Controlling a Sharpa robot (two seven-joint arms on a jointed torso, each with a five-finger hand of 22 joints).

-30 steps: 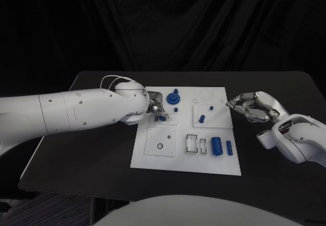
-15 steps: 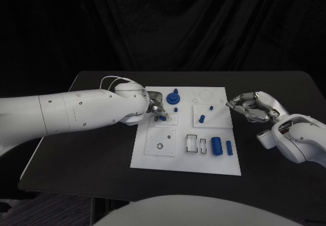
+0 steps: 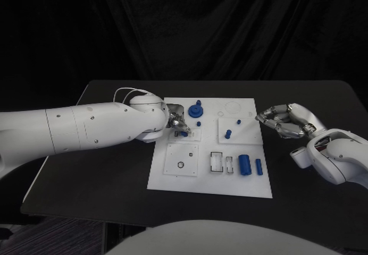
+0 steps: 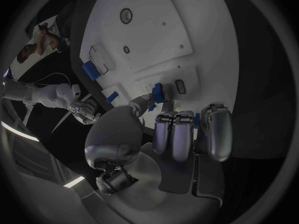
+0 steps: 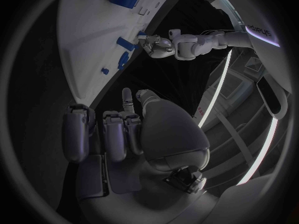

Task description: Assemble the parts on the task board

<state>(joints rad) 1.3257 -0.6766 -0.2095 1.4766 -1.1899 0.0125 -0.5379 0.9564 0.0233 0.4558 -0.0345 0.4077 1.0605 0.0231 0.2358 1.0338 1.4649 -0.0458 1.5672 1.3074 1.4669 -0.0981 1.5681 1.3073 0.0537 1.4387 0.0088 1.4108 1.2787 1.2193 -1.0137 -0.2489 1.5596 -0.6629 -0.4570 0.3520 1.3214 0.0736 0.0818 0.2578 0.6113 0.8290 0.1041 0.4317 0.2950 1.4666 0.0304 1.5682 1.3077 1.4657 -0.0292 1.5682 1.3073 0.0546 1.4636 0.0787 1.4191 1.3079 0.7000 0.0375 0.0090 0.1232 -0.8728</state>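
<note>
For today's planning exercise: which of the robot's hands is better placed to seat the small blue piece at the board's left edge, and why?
The left hand: it already pinches the small blue piece over the board. The right hand sits curled off the board's right edge, holding nothing.

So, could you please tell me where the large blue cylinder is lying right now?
In the head view, the large blue cylinder lies on the task board toward its near right corner, between a white slot block and a thinner blue rod.

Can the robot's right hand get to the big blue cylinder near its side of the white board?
Probably yes. The right hand hovers off the board's right edge, holding nothing, and the big blue cylinder lies uncovered nearby.
</note>
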